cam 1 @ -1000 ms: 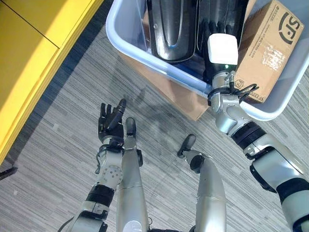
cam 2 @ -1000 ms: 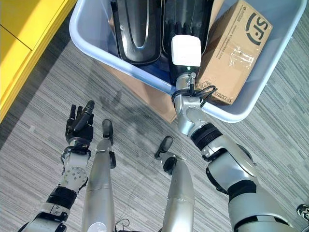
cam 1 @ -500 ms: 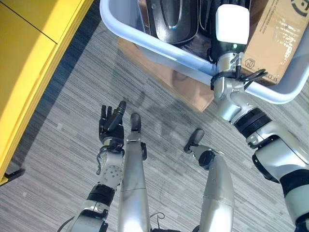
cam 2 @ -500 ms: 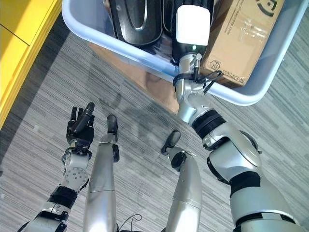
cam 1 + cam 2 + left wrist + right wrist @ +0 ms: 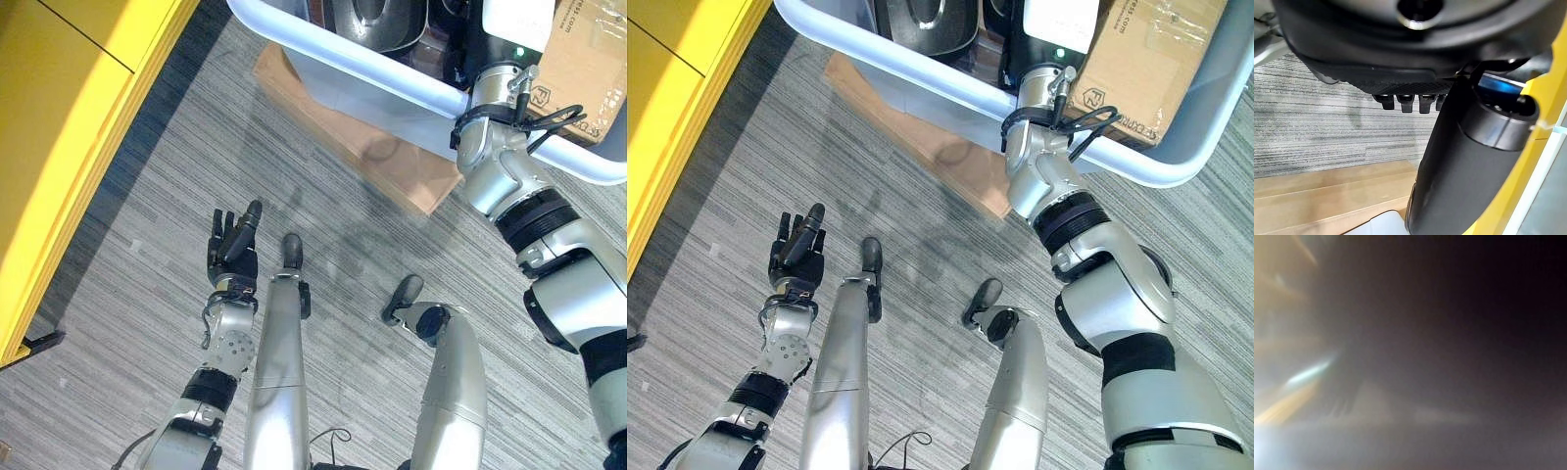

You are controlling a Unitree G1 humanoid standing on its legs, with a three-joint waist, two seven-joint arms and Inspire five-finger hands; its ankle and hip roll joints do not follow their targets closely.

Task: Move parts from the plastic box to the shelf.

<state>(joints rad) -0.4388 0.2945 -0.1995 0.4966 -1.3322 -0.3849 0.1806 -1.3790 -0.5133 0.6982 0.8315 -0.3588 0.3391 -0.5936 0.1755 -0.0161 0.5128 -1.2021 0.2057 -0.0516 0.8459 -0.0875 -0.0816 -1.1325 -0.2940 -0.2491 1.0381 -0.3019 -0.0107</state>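
Head views, looking down at a grey striped floor (image 5: 127, 323). A pale blue plastic box (image 5: 921, 76) lies along the upper edge, resting on a flat brown board (image 5: 372, 162) whose near corner juts out from under it. Inside the box lie glossy black parts (image 5: 921, 12) on the left and a brown cardboard carton (image 5: 1151, 59) on the right, the carton leaning against the box's right wall.

The right arm reaches up over the near rim of the box, between the black parts and the carton. The right hand (image 5: 1061, 22) is inside the box, its white cover showing at the upper edge of the view; the fingers are cut off there, so it cannot be told whether they grip anything (the right wrist view gives a dark blur and settles nothing).

The left hand (image 5: 233, 257) hovers over the floor, well apart from the box, fingers straight and relaxed, holding nothing. In the left wrist view its fingertips (image 5: 1406, 103) show in a row beside the dark thumb (image 5: 1464, 161), above the floor and the brown board.

A yellow shelf (image 5: 69, 117) runs along the left side, close to the box's left corner.
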